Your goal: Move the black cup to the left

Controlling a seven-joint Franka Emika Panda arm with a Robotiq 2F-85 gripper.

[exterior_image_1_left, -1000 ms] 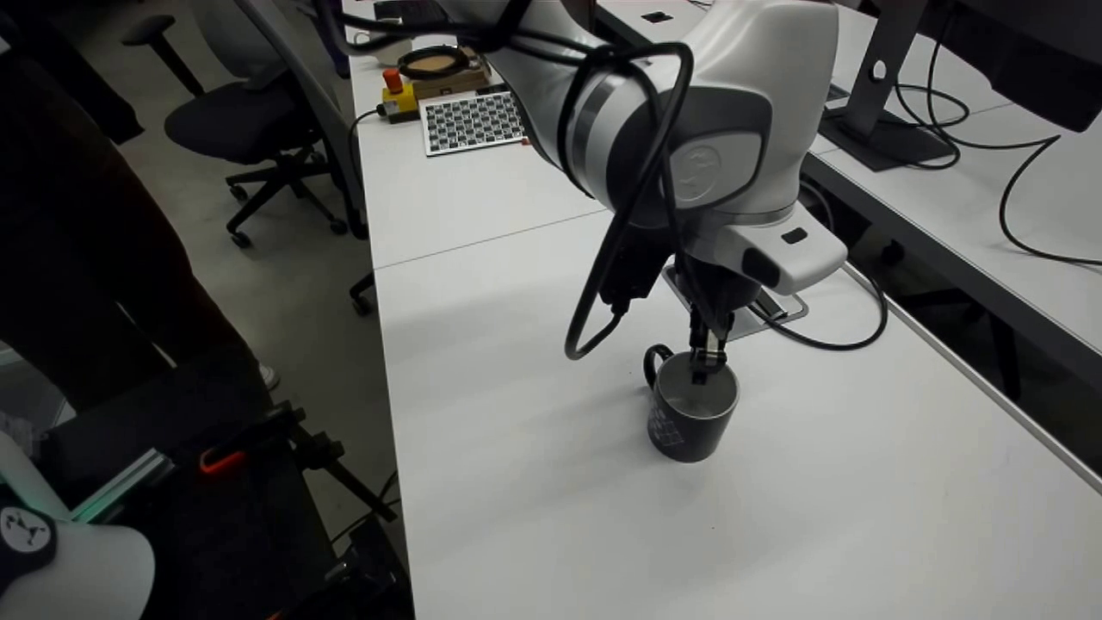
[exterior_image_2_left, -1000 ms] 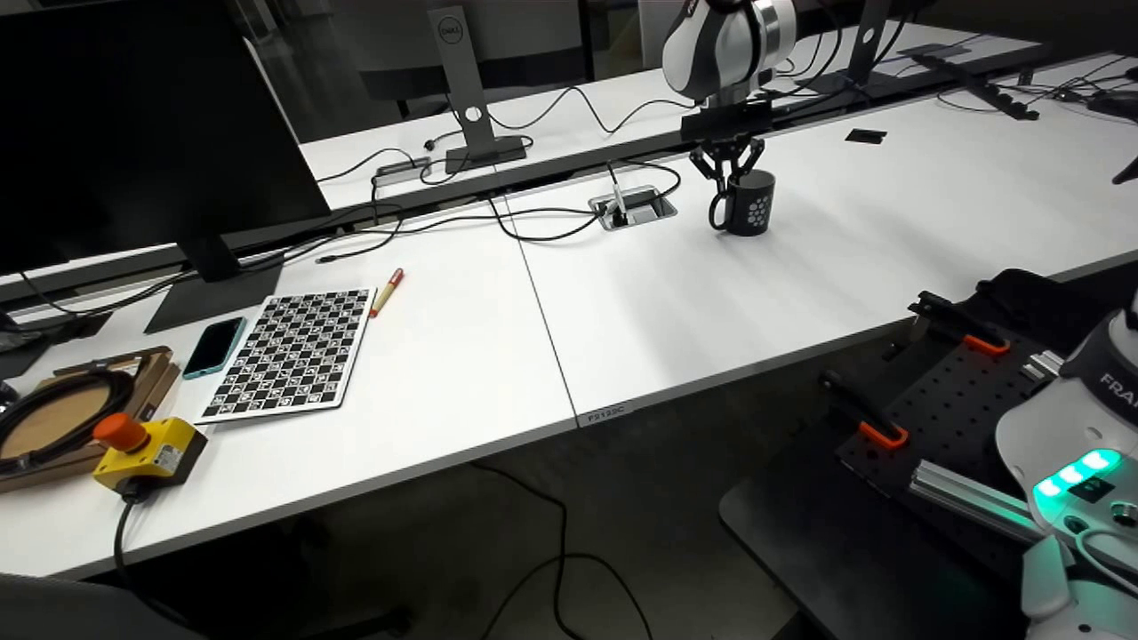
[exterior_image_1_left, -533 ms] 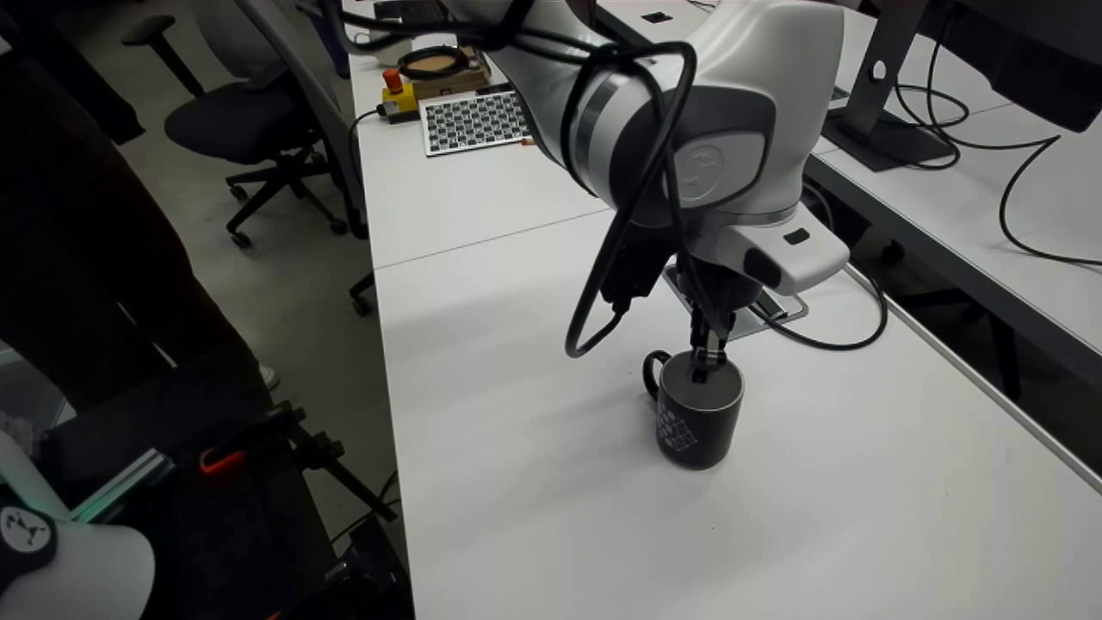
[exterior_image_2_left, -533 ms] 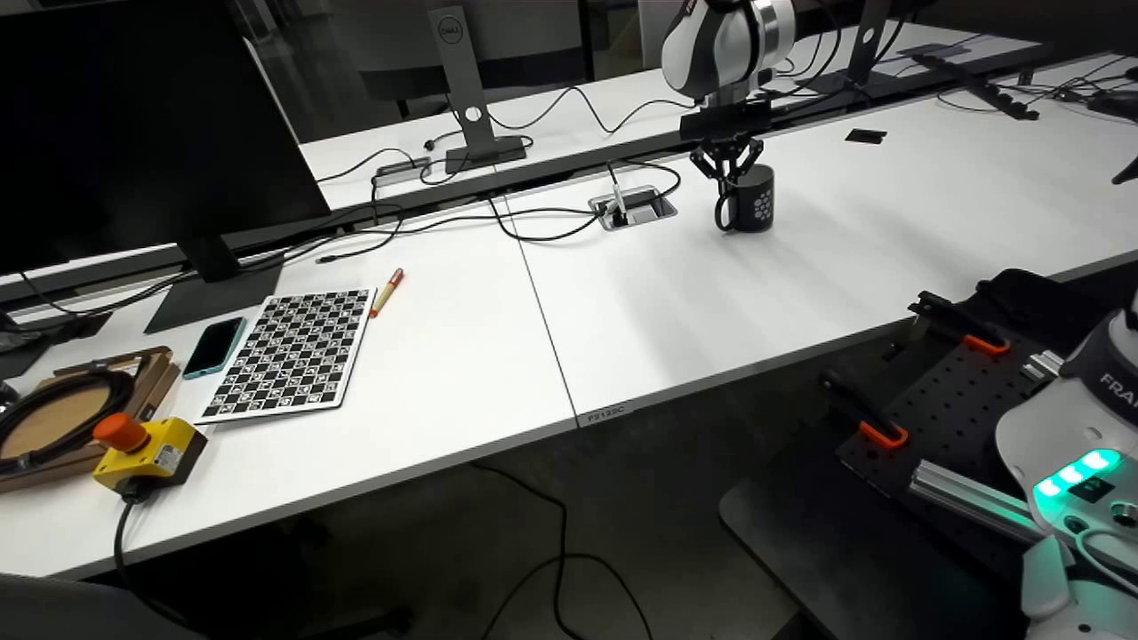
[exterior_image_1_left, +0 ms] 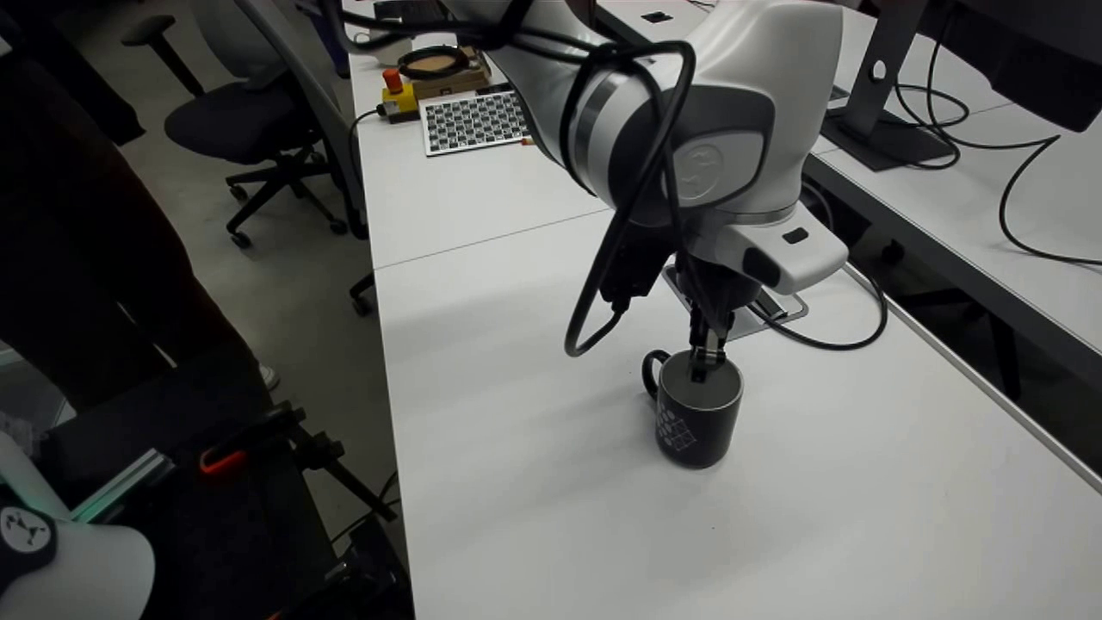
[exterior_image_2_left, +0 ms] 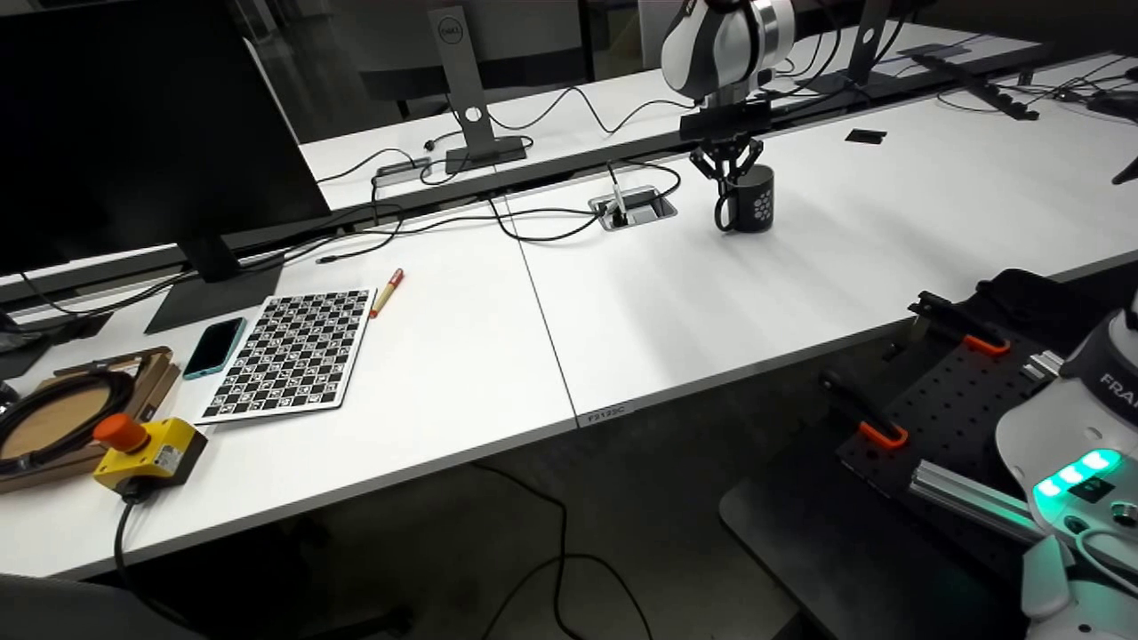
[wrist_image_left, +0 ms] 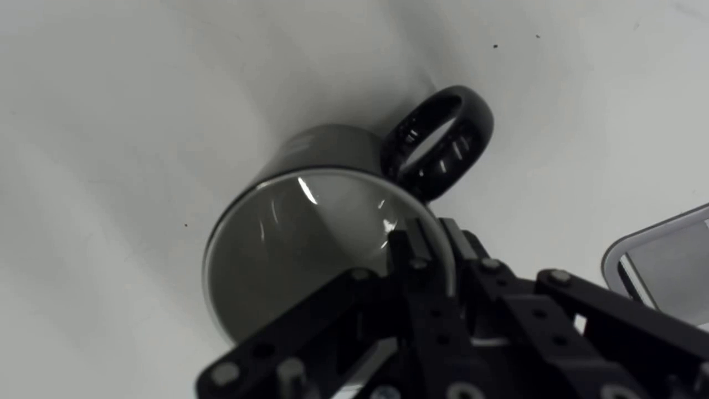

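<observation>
White desks (exterior_image_2_left: pixel 462 356), with a gripper (wrist_image_left: pixel 436 244) pinching a black cup (exterior_image_2_left: pixel 754 200) by its rim

Going from left to right in an exterior view, we meet a dark monitor (exterior_image_2_left: pixel 142 133) at the back, then a coil of black cable (exterior_image_2_left: pixel 124 393) lying on a cardboard box (exterior_image_2_left: pixel 163 379), with a yellow box (exterior_image_2_left: pixel 153 458) topped by a red-orange button just beside it. Next come a teal-edged phone (exterior_image_2_left: pixel 213 348) and a board (exterior_image_2_left: pixel 289 356) printed in black-and-white checks, a slim red-and-tan marker (exterior_image_2_left: pixel 387 293) near its right edge. Past the seam between two tabletops, we find a metal-framed cable recess (exterior_image_2_left: pixel 653 212) set into the surface.

Right of that is the black cup, roughly upright, pale dots on its side. From above, a white robot arm (exterior_image_2_left: pixel 733 58) reaches down to it. In the wrist view, we see the gripper drawn together with only the cup's wall between, one finger (wrist_image_left: pixel 416 244) inside and one outside, just beside the loop handle (wrist_image_left: pixel 468 138). In both exterior views that handle sits on the cup's left. We cannot tell whether the base touches the tabletop. At the far right, part of a white robot body (exterior_image_2_left: pixel 1031 434) shows glowing green lights.
</observation>
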